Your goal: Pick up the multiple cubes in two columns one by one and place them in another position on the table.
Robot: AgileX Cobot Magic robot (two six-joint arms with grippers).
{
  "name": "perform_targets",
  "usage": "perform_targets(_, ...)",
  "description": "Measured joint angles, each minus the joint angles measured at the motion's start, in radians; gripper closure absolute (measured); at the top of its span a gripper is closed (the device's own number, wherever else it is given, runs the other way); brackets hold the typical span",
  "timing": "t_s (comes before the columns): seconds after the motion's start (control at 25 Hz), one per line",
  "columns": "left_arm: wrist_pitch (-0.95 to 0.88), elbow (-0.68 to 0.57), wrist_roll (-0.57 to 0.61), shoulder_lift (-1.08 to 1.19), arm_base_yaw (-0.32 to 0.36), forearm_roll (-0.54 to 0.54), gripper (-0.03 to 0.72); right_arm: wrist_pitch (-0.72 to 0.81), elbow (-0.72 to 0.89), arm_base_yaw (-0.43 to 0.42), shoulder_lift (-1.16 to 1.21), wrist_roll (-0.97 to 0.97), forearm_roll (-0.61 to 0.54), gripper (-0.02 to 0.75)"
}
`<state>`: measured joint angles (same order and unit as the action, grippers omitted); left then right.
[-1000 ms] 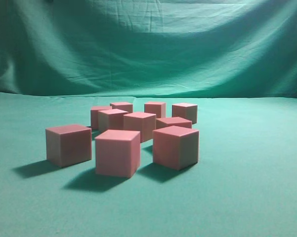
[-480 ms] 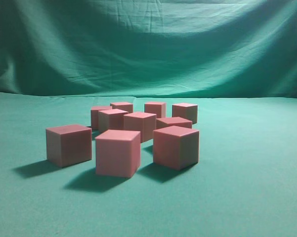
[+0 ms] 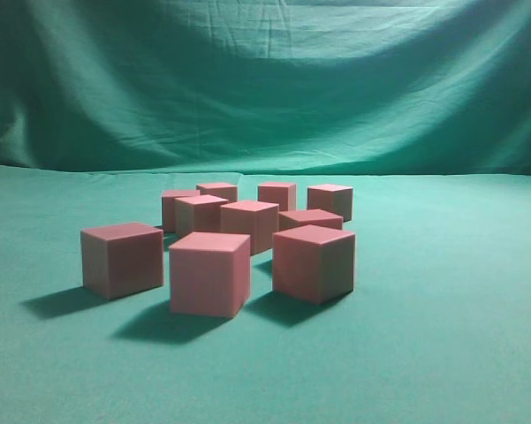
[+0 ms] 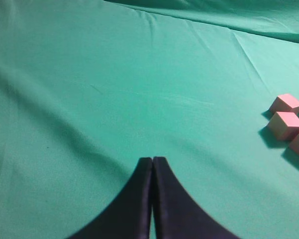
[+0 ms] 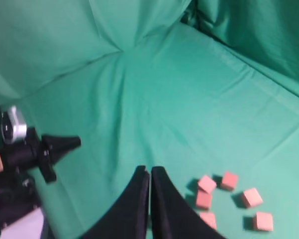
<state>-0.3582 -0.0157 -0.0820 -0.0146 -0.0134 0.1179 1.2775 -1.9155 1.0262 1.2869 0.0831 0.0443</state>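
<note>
Several pinkish-red cubes stand in a loose cluster on the teal-green table (image 3: 442, 291). Three stand in front: one on the left (image 3: 122, 258), one in the middle (image 3: 209, 274), one on the right (image 3: 314, 263). The others crowd behind them (image 3: 247, 225). No gripper shows in the exterior view. My left gripper (image 4: 152, 159) is shut and empty above bare cloth, with four cubes (image 4: 285, 124) far off at its right edge. My right gripper (image 5: 149, 170) is shut and empty, high above the table, with several cubes (image 5: 207, 183) below and to its right.
A draped green backdrop (image 3: 265, 79) rises behind the table. In the right wrist view the other arm (image 5: 27, 149), black with a silver part, reaches in from the left edge. Wide stretches of cloth lie around the cluster on all sides.
</note>
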Motion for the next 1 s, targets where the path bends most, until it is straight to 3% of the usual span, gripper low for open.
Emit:
perform_targets(0.16, 0.000, 0.000, 0.000, 0.000, 0.000, 0.000, 0.688, 0.003, 0.236, 0.000, -0.191, -0.010, -0.018, 0.738)
perform_targets(0.32, 0.000, 0.000, 0.000, 0.000, 0.000, 0.000, 0.688, -0.090, 0.472, 0.000, -0.375, -0.018, -0.066, 0.738)
perform_targets(0.64, 0.000, 0.000, 0.000, 0.000, 0.000, 0.000, 0.688, -0.220, 0.803, 0.000, -0.615, -0.018, -0.086, 0.738)
perform_targets(1.0, 0.000, 0.000, 0.000, 0.000, 0.000, 0.000, 0.688, -0.279, 1.016, -0.023, -0.737, 0.036, 0.069, 0.738)
